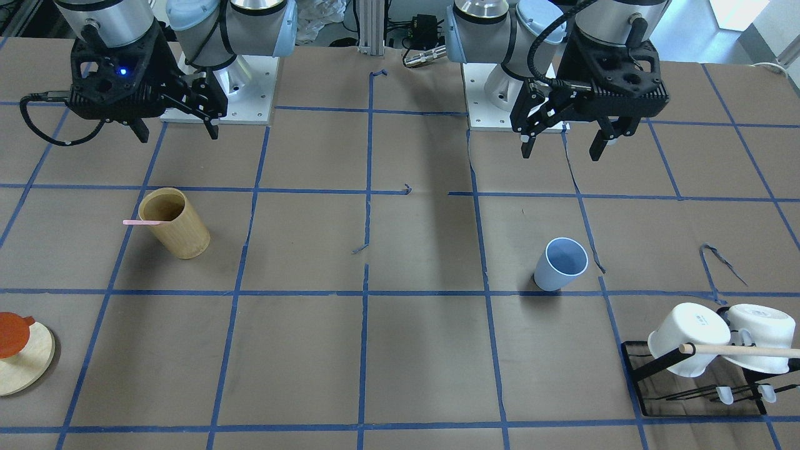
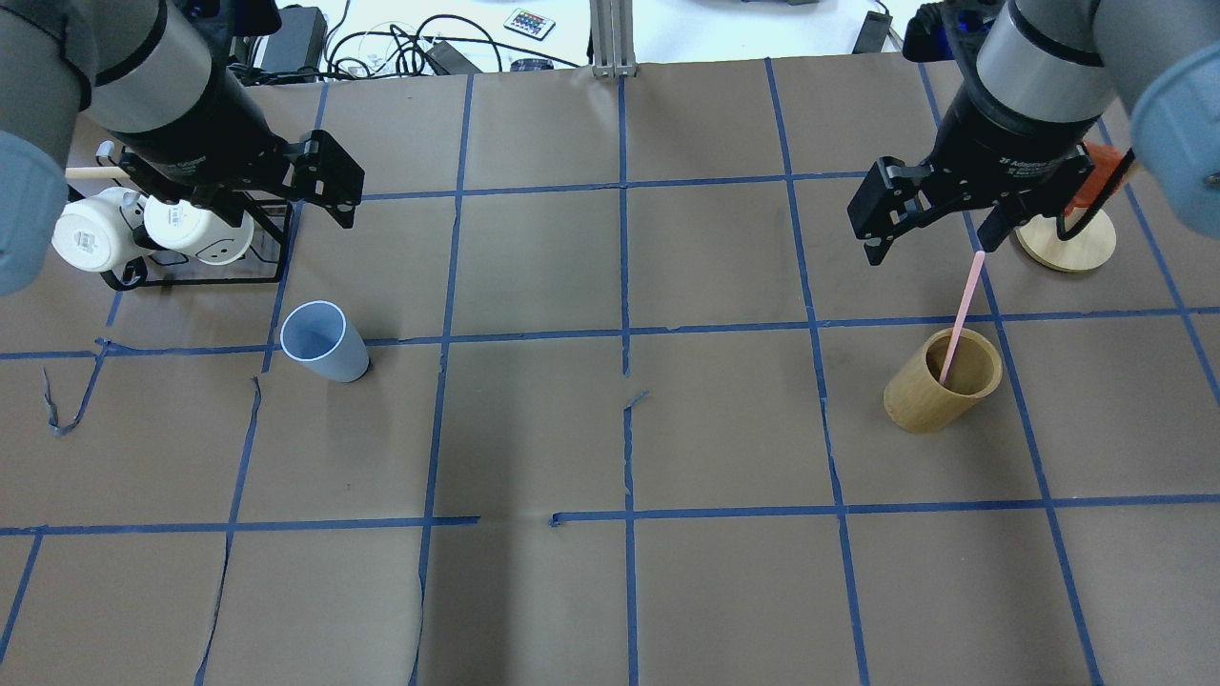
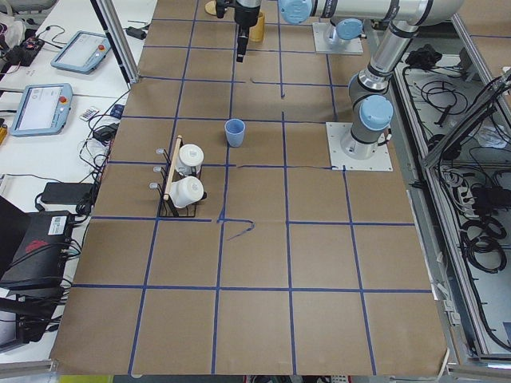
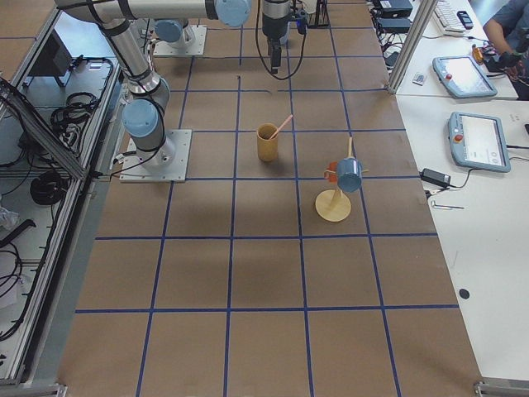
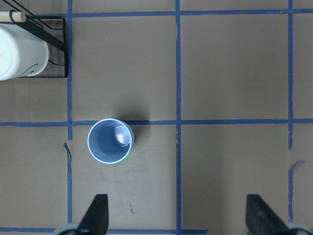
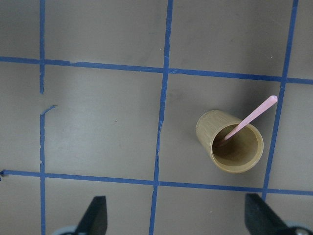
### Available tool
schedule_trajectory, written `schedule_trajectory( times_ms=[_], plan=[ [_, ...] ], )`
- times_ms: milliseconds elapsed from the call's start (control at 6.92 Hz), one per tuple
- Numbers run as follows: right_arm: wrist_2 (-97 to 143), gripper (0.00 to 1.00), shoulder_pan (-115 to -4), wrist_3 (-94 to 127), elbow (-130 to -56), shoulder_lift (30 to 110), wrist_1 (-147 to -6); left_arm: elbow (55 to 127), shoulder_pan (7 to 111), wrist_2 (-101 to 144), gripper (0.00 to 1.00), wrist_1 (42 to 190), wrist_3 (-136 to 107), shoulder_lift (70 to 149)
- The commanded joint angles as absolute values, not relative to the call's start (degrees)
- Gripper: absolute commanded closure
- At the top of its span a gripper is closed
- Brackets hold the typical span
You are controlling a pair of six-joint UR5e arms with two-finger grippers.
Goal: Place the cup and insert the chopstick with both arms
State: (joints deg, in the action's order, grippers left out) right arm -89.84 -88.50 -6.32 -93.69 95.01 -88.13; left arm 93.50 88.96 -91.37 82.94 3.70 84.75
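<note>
The light blue cup (image 1: 560, 265) stands upright on the table, also in the overhead view (image 2: 324, 341) and the left wrist view (image 5: 110, 141). My left gripper (image 1: 560, 153) hangs open and empty above and behind it; its fingers frame the bottom of the left wrist view (image 5: 178, 215). The pink chopstick (image 2: 963, 314) leans inside a tan bamboo cylinder (image 2: 939, 386) and sticks out over its rim, as the right wrist view shows (image 6: 249, 120). My right gripper (image 1: 178, 136) is open and empty, high above the cylinder (image 6: 232, 147).
A black wire rack (image 2: 205, 281) with two white mugs (image 2: 91, 233) and a long wooden rod (image 1: 744, 350) stands close to the cup on my left. A round wooden stand (image 2: 1067, 248) with an orange piece sits beyond the bamboo cylinder on my right.
</note>
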Motion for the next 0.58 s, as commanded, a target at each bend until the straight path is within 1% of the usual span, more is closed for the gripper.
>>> schedule_trajectory(
  times_ms=[0, 434],
  plan=[
    [-89.82, 0.00, -88.51, -6.42, -93.78, 94.92, -88.15, 93.51, 88.68, -90.36, 0.00, 83.32, 4.39, 85.77],
    [-89.74, 0.00, -88.51, -6.06, -93.78, 94.75, -88.15, 93.25, 88.68, -90.96, 0.00, 87.25, 4.13, 84.82]
  ],
)
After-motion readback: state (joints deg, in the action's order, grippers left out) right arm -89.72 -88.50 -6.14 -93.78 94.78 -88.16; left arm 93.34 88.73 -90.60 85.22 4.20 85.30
